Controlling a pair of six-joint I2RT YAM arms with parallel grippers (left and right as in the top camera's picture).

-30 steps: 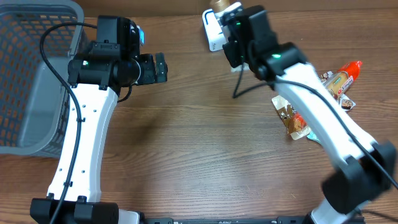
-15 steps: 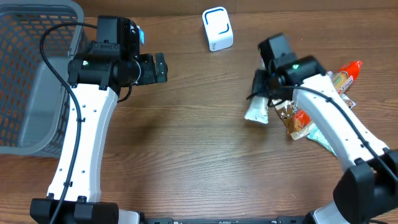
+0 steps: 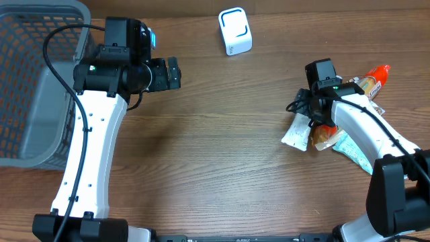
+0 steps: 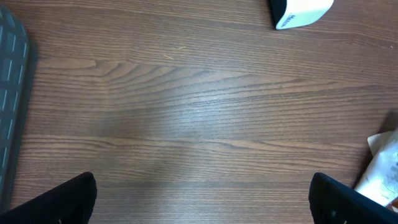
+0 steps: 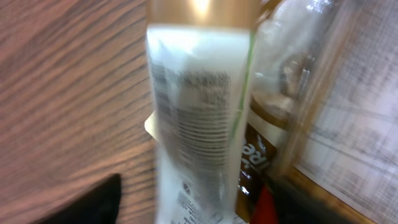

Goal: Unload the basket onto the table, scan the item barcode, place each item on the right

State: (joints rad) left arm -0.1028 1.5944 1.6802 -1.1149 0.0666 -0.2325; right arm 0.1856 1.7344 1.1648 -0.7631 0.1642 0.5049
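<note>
The right gripper (image 3: 308,115) is seen with its jaws spread. In the right wrist view a dark fingertip is set on either side of the white packet (image 5: 196,124), and bare wood shows between the packet's edge and one of them, so nothing is pinched. A gold band is seen at one end of the packet. Lines of print run down its face, too blurred for a barcode to be made out.

From overhead the packet is found lying on the table (image 3: 215,168), well apart from the scanner (image 3: 235,31), to the scanner's right and nearer the robot's bases. One end of it is tucked under the gripper. A brown packet (image 3: 324,136) lies touching it on the side away from the scanner. A pale green packet (image 3: 351,149) and a red-tipped packet (image 3: 375,77) are grouped just beyond that, farther still from the scanner.

The left gripper (image 3: 173,72) is held with its jaws fully apart and nothing between them. It is placed to the scanner's left and slightly nearer the bases, over bare wood. The scanner itself is stood at the table's far edge. A grey basket (image 3: 27,40) is set far to the scanner's left, beyond the left arm.
</note>
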